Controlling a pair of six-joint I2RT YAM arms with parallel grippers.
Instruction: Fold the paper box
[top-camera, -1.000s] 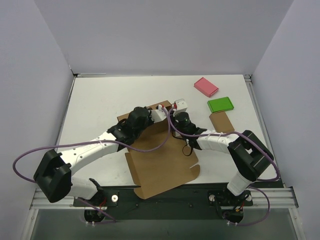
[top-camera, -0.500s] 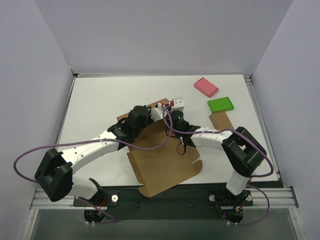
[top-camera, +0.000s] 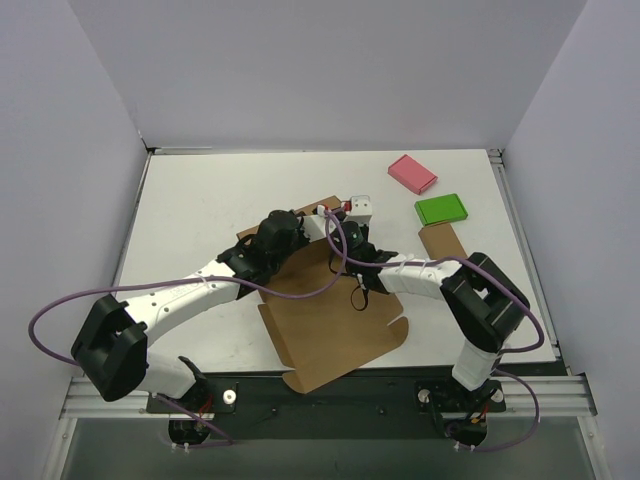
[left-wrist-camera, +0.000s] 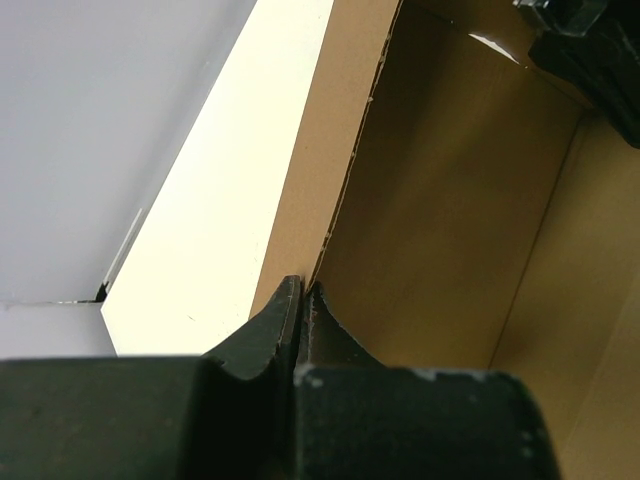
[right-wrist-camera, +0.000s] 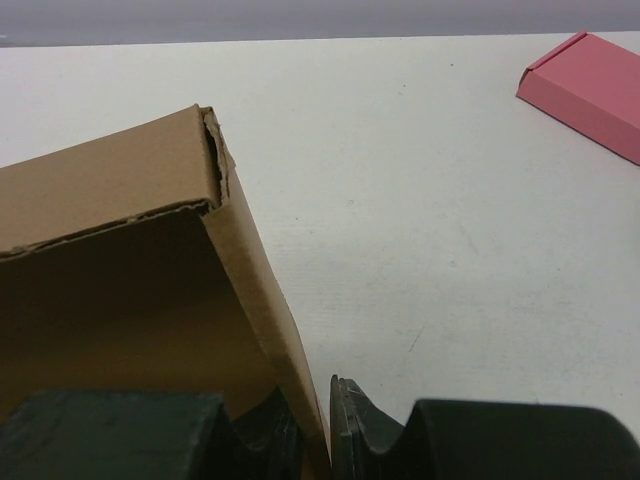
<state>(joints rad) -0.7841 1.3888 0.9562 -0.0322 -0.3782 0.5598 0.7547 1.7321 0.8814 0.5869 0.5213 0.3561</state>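
Brown paper box (top-camera: 335, 335), toward the table's (top-camera: 200, 200) near edge, is pinched at one raised wall by the left gripper (left-wrist-camera: 303, 300), at the adjoining wall by the right gripper (right-wrist-camera: 316, 395), lately shifted inward: corner-squaring judged underway.

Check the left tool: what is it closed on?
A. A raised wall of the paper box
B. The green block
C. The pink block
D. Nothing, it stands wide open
A: the left wrist view shows the left tool pinched shut on the edge of an upright wall of the paper box.
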